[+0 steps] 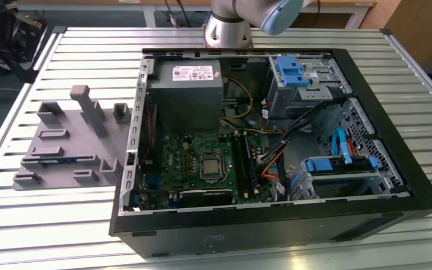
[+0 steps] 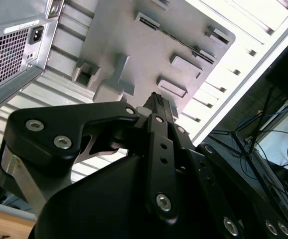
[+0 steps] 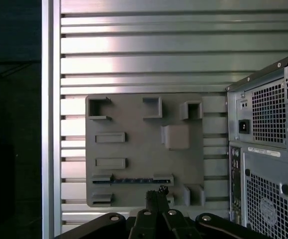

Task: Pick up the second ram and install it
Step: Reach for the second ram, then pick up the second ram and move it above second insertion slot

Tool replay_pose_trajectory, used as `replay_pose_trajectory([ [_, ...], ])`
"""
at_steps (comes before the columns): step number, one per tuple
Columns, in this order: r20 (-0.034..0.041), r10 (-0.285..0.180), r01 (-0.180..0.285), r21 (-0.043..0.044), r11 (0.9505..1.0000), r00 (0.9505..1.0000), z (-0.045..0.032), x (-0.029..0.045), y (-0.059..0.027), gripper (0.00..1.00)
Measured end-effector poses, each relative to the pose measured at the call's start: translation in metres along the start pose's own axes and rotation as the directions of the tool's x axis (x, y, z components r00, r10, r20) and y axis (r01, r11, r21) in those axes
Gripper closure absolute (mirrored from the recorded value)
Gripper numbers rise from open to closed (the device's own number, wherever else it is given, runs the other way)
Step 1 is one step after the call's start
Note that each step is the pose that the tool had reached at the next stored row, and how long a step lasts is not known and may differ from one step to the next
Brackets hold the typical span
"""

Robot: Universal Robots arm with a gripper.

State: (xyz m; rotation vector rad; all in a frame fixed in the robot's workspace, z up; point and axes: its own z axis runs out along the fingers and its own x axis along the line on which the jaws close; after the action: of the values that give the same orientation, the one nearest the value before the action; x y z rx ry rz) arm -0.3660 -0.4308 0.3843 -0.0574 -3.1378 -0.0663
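While the second ram (image 3: 133,180), a thin, long dark-blue circuit-board stick, sits in a narrow slot of the flat grey moulded holder plate (image 3: 134,149), the black two-finger gripper (image 3: 157,191) hangs above that plate with its tips close to one end of the slot in the first wrist view. Its jaws are drawn together with nothing between them, and they are not touching the stick. The stick shows as a thin line between two small grey end blocks, so it seems to stand on its long edge.

In the second wrist view the gripper (image 2: 158,101) points down at the same plate (image 2: 134,55), clear of its surface.

In the exterior view the ram (image 1: 49,160) shows as a dark-blue strip on the holder plate (image 1: 58,140). The plate lies on the ribbed aluminium table (image 1: 51,225), just beside the open black tower computer case (image 1: 276,219) on the exterior view's left.

Inside the case are a green motherboard (image 1: 193,163), a grey metal power supply box (image 1: 186,95) and bright light-blue plastic drive brackets (image 1: 291,70). The arm's silver base (image 1: 227,31) stands behind the case.
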Motion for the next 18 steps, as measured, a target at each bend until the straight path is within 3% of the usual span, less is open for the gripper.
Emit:
replay_pose_trajectory([
  [7,0.0000,0.000,0.000,0.0000,1.0000,1.0000,0.0001,0.0047,-0.0112,0.89],
  [18,0.0000,0.000,0.000,-0.0001,1.0000,1.0000,0.0001,0.0062,-0.0118,0.89],
])
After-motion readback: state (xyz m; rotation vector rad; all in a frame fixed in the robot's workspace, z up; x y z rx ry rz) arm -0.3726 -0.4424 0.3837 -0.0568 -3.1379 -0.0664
